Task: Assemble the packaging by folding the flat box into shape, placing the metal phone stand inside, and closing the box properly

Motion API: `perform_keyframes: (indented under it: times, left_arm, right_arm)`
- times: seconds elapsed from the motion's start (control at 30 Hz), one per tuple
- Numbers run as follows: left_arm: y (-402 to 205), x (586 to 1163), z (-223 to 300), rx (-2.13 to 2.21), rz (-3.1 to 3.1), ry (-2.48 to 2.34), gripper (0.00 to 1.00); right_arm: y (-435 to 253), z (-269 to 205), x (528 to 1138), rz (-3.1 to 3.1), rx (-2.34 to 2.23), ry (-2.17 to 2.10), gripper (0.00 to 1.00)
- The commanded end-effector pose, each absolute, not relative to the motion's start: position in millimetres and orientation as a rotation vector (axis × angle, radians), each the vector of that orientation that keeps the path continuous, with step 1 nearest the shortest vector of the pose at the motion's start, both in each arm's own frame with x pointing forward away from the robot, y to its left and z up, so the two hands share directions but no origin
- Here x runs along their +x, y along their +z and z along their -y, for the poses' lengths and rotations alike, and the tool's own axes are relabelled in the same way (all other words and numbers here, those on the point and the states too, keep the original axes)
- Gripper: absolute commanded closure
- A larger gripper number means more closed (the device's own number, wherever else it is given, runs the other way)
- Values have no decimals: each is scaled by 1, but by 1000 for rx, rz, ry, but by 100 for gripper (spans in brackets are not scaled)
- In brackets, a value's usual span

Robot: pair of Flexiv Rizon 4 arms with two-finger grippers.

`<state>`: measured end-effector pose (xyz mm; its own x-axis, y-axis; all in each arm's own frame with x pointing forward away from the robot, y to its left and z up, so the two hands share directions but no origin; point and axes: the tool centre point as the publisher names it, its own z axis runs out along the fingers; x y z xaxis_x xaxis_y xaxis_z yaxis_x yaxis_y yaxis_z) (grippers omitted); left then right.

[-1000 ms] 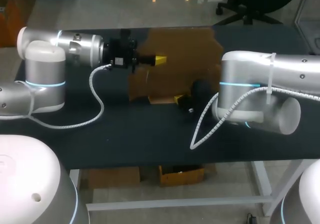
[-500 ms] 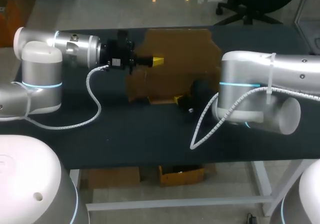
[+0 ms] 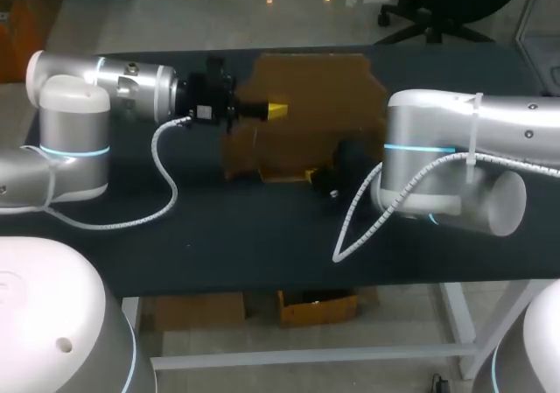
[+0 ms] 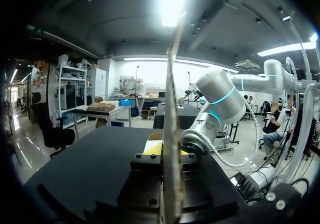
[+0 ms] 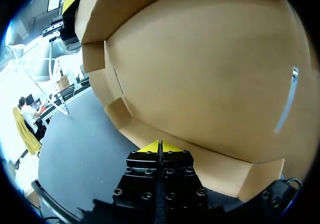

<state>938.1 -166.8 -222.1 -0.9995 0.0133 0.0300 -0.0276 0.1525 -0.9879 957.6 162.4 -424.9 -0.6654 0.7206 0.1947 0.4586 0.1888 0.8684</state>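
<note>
Flat cardboard box (image 3: 306, 104) held upright over the table (image 3: 219, 235), not yet folded. Left hand (image 3: 276, 108) clamps its edge; right hand (image 3: 313, 176), tips pressed together, sits at its bottom edge. Folding, packing, closing remain

Left tool (image 3: 277, 108) and right tool (image 5: 160, 147) both pinched closed.

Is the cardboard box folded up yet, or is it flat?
Mostly flat: the cardboard box is one thin sheet, seen edge-on between the left gripper fingers.

The box (image 3: 315, 95) stands on the table (image 3: 219, 235), left end effector (image 3: 276, 108) at its left, right end effector (image 3: 311, 175) before it (low).
</note>
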Motion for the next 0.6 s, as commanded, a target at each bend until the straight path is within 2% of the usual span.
perform_keyframes:
  times: [0.03, 0.6]
  left_arm:
    - [-229, 940, 167, 15, 2352, 2022, 100]
    - [-230, 936, 166, 25, 2353, 2029, 100]
  right_arm:
    - [-430, -165, 958, -2204, 1130, 1467, 100]
    - [-430, -165, 958, -2204, 1130, 1467, 100]
